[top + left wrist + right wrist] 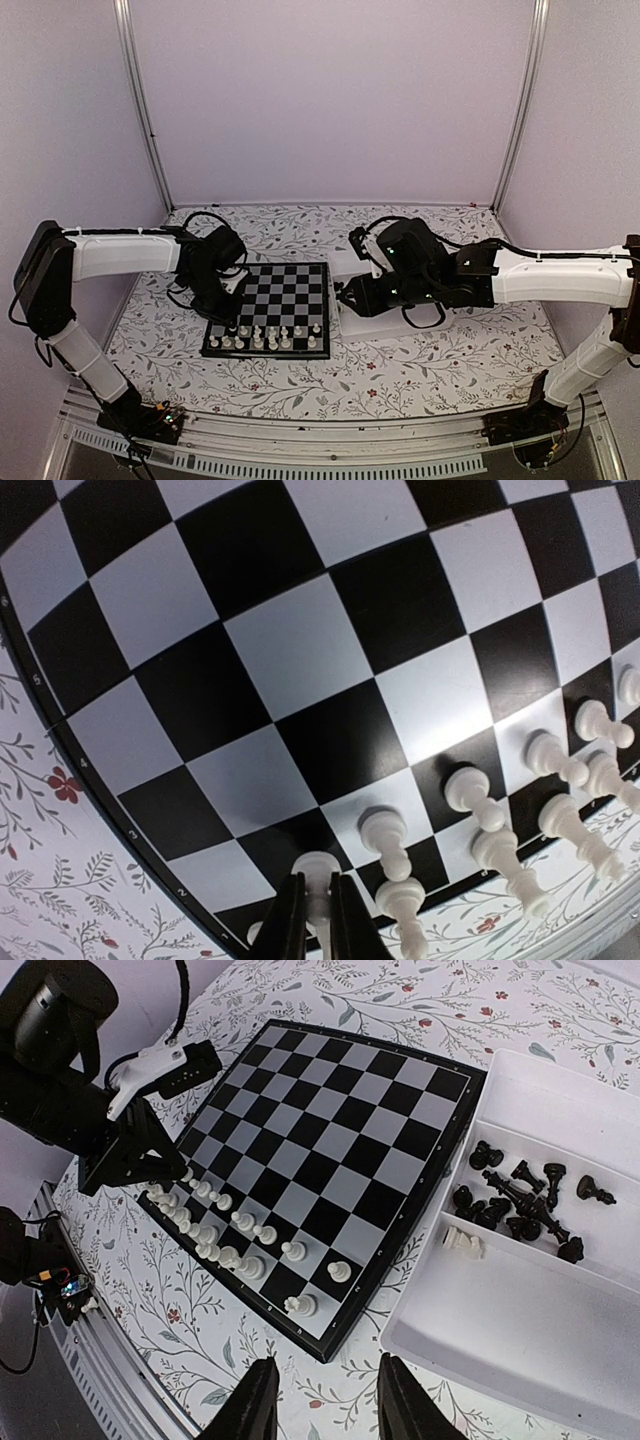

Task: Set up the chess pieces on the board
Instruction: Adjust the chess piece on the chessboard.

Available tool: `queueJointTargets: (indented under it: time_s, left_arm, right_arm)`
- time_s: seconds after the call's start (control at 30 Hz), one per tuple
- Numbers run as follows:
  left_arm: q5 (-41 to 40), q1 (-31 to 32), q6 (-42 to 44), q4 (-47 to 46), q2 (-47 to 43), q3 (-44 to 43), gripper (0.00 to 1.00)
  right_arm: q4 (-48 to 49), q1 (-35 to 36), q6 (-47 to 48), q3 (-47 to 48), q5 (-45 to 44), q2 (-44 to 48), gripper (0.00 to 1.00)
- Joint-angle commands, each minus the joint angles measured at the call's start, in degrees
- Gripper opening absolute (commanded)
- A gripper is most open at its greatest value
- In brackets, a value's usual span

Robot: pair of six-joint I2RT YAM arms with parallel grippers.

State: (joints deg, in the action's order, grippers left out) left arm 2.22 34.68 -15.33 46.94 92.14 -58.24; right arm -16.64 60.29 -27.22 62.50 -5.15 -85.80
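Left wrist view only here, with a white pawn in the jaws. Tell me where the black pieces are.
Observer: The black pieces lie in the white tray beside the right edge of the board. None stands on the board.
Operator: Report the right gripper.
Observer: The right gripper is open and empty, hovering above the tablecloth by a corner of the board.
Operator: Check the tray for white.
Observer: One stray white piece lies next to the black ones.
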Motion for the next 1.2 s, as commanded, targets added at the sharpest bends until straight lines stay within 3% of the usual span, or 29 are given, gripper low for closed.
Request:
queueJointTargets:
  time_s: [0.0,0.17,0.37,0.6,0.97,1.07,1.17]
  left_arm:
    - [-0.7,-1.0,-0.7,-1.3,1.6,0.8,0.1]
    - [-1.6,-1.2,-1.1,-1.4,2.0,0.8,0.12]
    - [-2.0,-1.3,-3.0,1.0,0.9,0.4,0.25]
    - [-0.2,-0.3,-7.0,7.9,-10.3,0.6,0.32]
    - [5.0,16.7,-22.5,20.6,-32.6,11.6,0.28]
    - [5.8,24.7,-28.3,20.6,-37.8,14.9,0.27]
    - [4.5,33.0,-32.6,19.6,-37.5,16.3,0.29]
  right_arm:
    - [0.5,-0.4,-0.5,0.0,0.5,0.8,0.36]
    - [0.6,-0.3,-0.7,0.0,0.5,0.9,0.36]
    - [0.5,-0.4,-0.6,0.0,0.4,0.9,0.36]
    - [0.8,-0.4,-0.3,-0.3,0.6,1.0,0.36]
    - [2.3,-0.4,3.3,1.1,4.3,-2.0,0.36]
    - [2.8,-0.4,3.7,1.5,4.5,-2.7,0.36]
    - [2.8,-0.4,4.3,2.4,6.8,-3.9,0.36]
